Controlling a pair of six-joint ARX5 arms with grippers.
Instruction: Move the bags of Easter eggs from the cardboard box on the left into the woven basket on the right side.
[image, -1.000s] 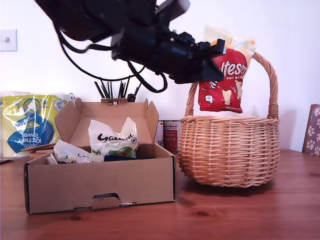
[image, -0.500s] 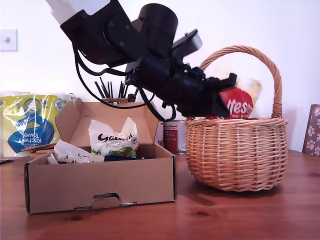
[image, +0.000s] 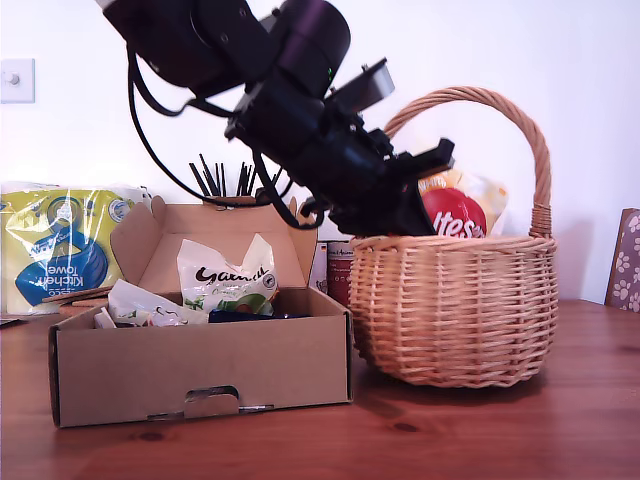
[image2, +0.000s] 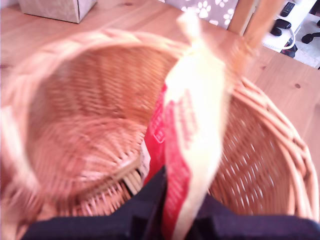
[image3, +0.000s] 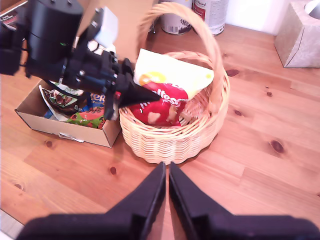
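Reaching down from the exterior view's upper left, my first gripper (image: 425, 195) holds the red bag (image: 452, 213) pinched between its fingers, lowered partly inside the woven basket (image: 455, 305) on that view's right. Compared with half a second ago, the basket has shifted slightly toward the cardboard box (image: 200, 365), and the bag sits a little further left. The box on the exterior view's left holds a white bag with black script (image: 228, 278) and more packets, mostly hidden by its front wall.

Blurred, the first wrist view shows the red bag (image2: 172, 165) clamped at my first gripper (image2: 170, 212), hanging over the basket's (image2: 75, 115) woven floor.

From the second wrist view, my second gripper (image3: 166, 192) hovers high above the table (image3: 280, 145), jaws together, near the basket (image3: 170, 137); the red bag (image3: 162, 105) lies inside it.
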